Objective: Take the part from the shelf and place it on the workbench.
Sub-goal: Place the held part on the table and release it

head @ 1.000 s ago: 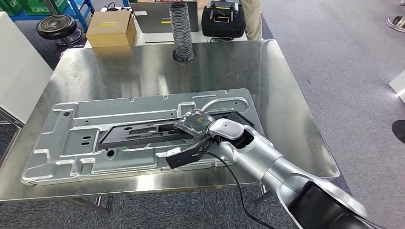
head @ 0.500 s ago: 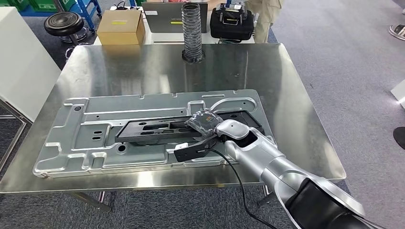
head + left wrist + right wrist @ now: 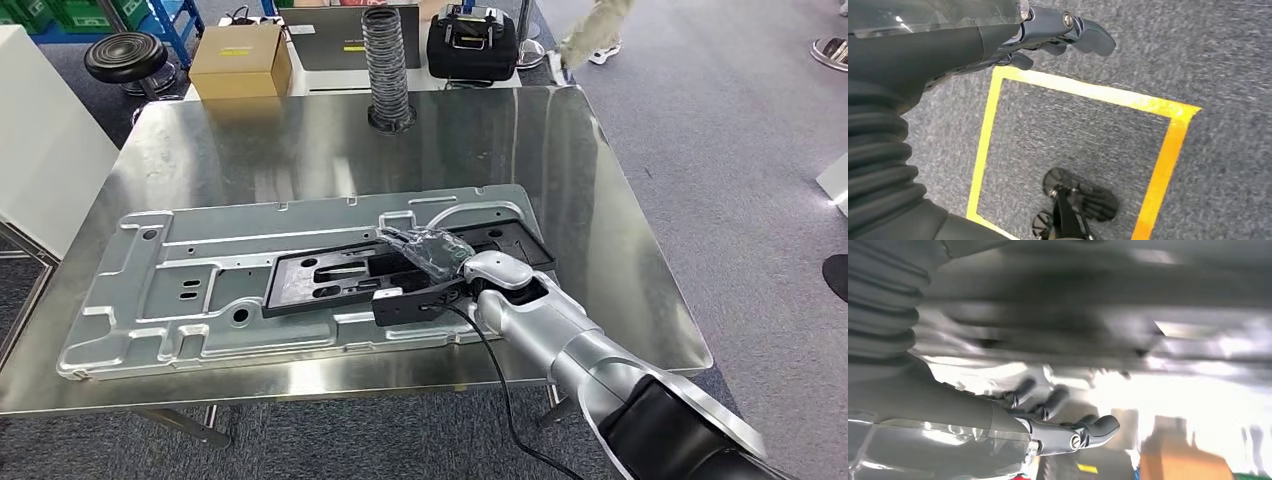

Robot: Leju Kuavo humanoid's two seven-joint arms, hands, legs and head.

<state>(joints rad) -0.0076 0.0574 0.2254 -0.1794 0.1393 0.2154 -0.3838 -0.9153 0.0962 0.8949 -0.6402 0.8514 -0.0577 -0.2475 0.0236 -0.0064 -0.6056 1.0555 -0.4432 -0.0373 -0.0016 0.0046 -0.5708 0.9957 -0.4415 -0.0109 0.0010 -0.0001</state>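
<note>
Moving just above black part (image 3: 400, 272), right robot hand (image 3: 432, 254) is open. Part sits flat on grey stamped plate (image 3: 180, 290), worktop (image 3: 620, 250) centre toward 4 o'clock, likely placed. Left robot hand (image 3: 1048, 35) hangs over carpet, fingers loosely apart, holding nothing.

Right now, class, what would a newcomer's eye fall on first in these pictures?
First, the large stamped metal panel lying flat across the shiny steel workbench. Next, the silver right arm reaching in from the near right, its right hand moving open above the black part that lies on the panel. At the bench's far edge stands a ribbed grey hose.
</note>
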